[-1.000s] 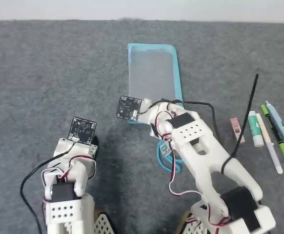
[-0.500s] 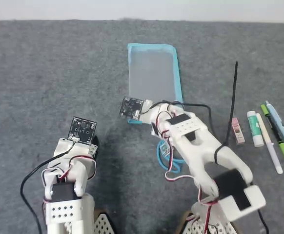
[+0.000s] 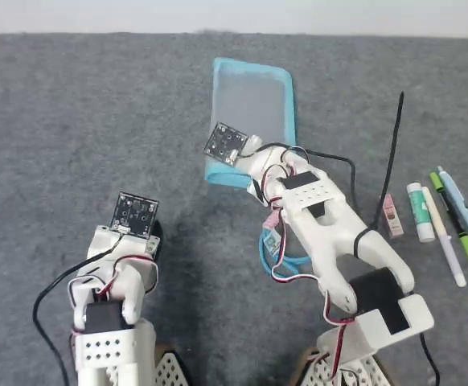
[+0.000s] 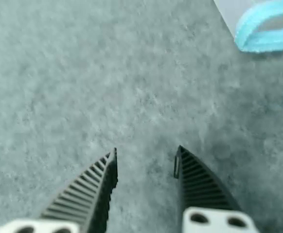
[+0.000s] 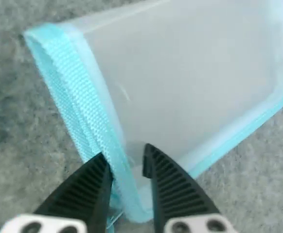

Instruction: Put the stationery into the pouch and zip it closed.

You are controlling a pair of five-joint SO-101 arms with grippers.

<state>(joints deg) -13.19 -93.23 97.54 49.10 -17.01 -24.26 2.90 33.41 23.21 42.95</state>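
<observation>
The pouch, translucent with light blue trim, lies at the far middle of the grey mat. My right gripper is shut on the trim at the pouch's near edge, which looks slightly raised. At the right lie the stationery: a pink eraser, a white and green stick, a white pen, a green highlighter and a light blue pen. My left gripper is open over bare mat at the near left, with a corner of the pouch farther off.
A blue loop lies on the mat under the right arm. A black cable rises between the right arm and the stationery. The grey mat is bare on the left side.
The right gripper has pushed away from the arms' bases with the pouch's near edge in it. The pouch has slid farther and turned slightly. The left arm has not moved.
</observation>
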